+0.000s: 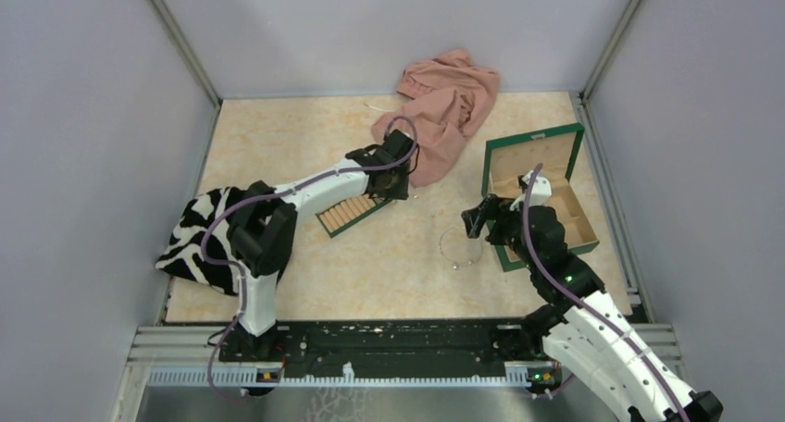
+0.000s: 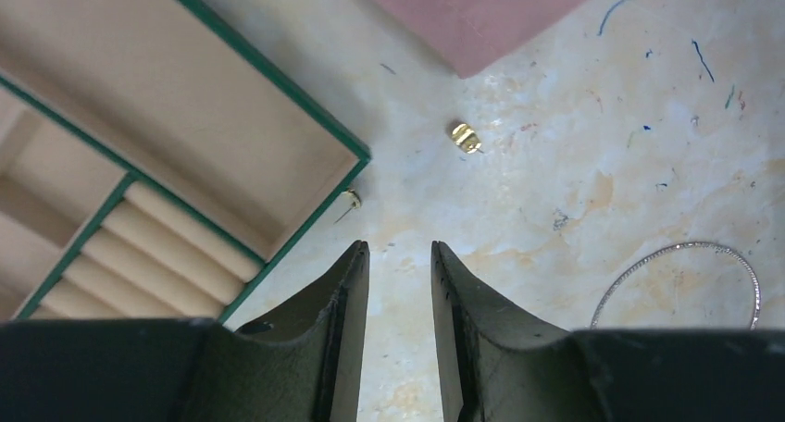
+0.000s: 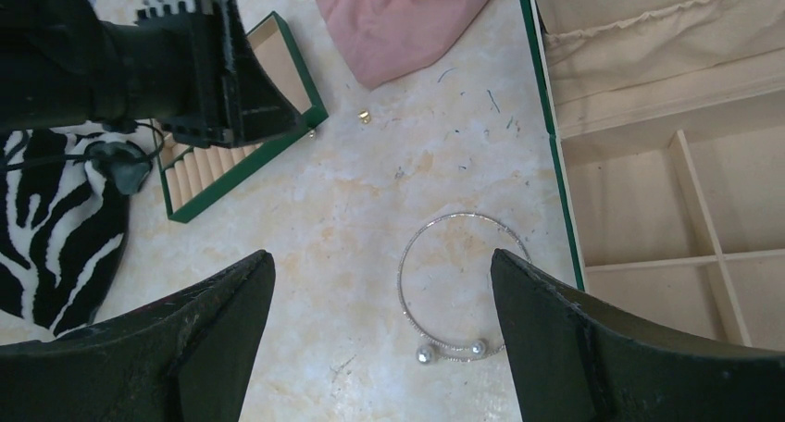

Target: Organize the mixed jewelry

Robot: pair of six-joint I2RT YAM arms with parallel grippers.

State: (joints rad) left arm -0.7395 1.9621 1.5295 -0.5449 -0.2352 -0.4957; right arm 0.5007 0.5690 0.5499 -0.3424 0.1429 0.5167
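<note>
**Hovering wide over the silver loop**

Looking down from the right gripper (image 3: 381, 260), black jaws spread fully apart and gripping nothing: just below and a touch ahead, nearer the finger on the box side, a thin silvery-white necklace (image 3: 401, 279) curled flat into a nearly closed ring. No real long axis, being round; only a gap, marked by two small pearly beads (image 3: 426, 354), turned toward the near side of the gripper. Spans well over half the width between the fingers, so probably calls for a pinch on the wire rim rather than across the whole ring. Fine, glittery, stiff-looking wire; likely slippery and hard to lift off the smooth pale marbled tabletop (image 3: 324, 228). Just beyond that same finger, the open green wooden box (image 3: 629, 200) with bare beige compartments.

Much nearer this arm than the left gripper (image 2: 398, 255), with jaws only narrowly parted and empty. From there, off to the right, just an arc of the loop.

- Ahead of those fingertips and slightly right: a tiny shiny gold-coloured piece (image 2: 466, 137).
- Ahead and slightly left: a smaller gold speck (image 2: 352, 198), touching or almost touching the corner of the small green-edged tray (image 2: 185, 89) with padded beige roll slots.
- Beyond both: soft dusty-pink cloth (image 2: 481, 10).

Better placed for the gold bits, judging by that.
</note>
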